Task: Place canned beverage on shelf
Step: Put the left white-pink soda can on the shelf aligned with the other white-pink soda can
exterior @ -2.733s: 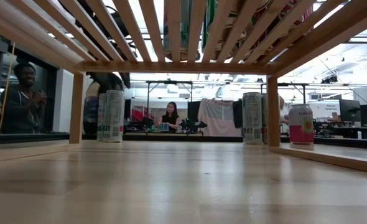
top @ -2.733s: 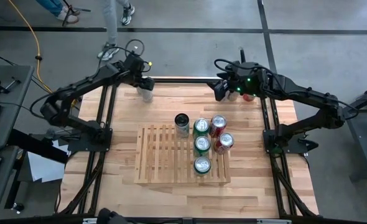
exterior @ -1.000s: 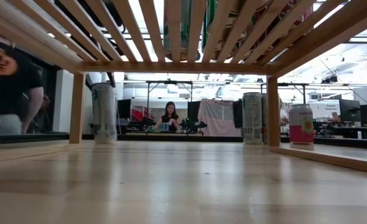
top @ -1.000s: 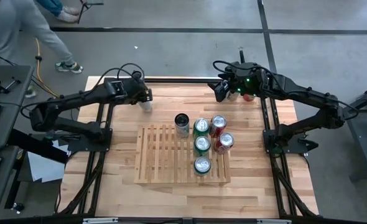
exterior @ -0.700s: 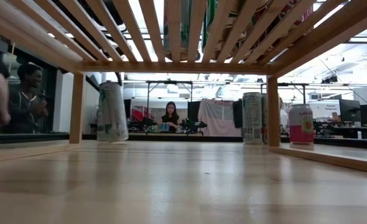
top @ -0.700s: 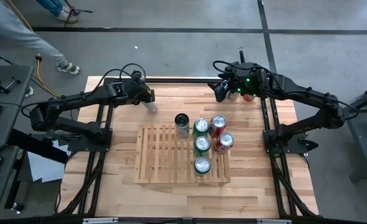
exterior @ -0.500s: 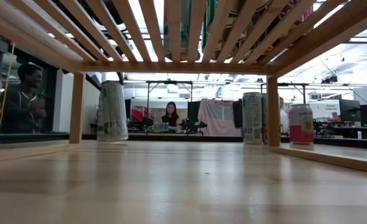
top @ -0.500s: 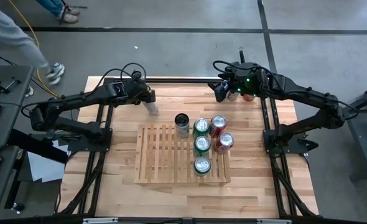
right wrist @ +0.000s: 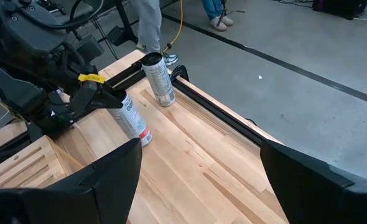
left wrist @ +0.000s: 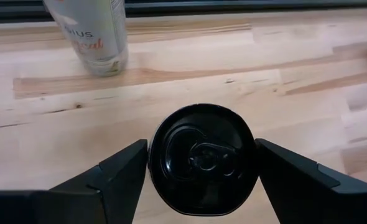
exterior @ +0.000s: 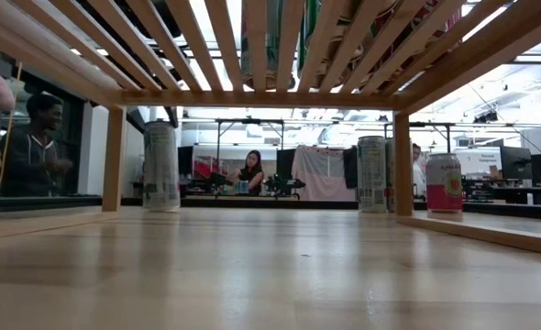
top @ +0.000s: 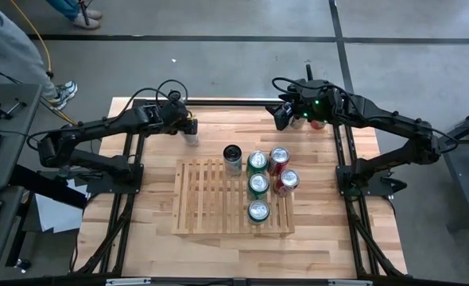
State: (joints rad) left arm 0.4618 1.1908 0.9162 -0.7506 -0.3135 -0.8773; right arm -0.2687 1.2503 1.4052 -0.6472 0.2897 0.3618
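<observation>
Your left tool (left wrist: 199, 163) is clamped on a tall can with a black top (left wrist: 202, 158), one finger on each side of it, seen straight down in the left wrist view. From above, that can (top: 191, 132) sits at the far left part of the bench (top: 330, 214), just beyond the shelf's (top: 211, 199) far left corner and apart from it. The right wrist view adds the can's side, white with a red band (right wrist: 132, 119), and shows it leaning while the left tool (right wrist: 102, 96) grips its upper part. A second pale can (left wrist: 96, 34) stands behind it near the bench's far edge; the same can (right wrist: 158, 79) stands upright in the right wrist view.

On the shelf you have six cans: a dark-topped one (top: 232, 157) at the far edge, three green ones in a line (top: 257, 185), and two red ones (top: 282, 171) to their right. The low view looks out from under the slats (exterior: 252, 46) and shows only the can bottoms through the gaps, plus a tall pale can (exterior: 160, 167) by each post and a pink can (exterior: 444, 184) out to the right.

Your right tool (right wrist: 196, 162) waits at the far right corner of the bench, its fingers spread wide with nothing between them. People show in the room beyond the bench (exterior: 32, 147).
</observation>
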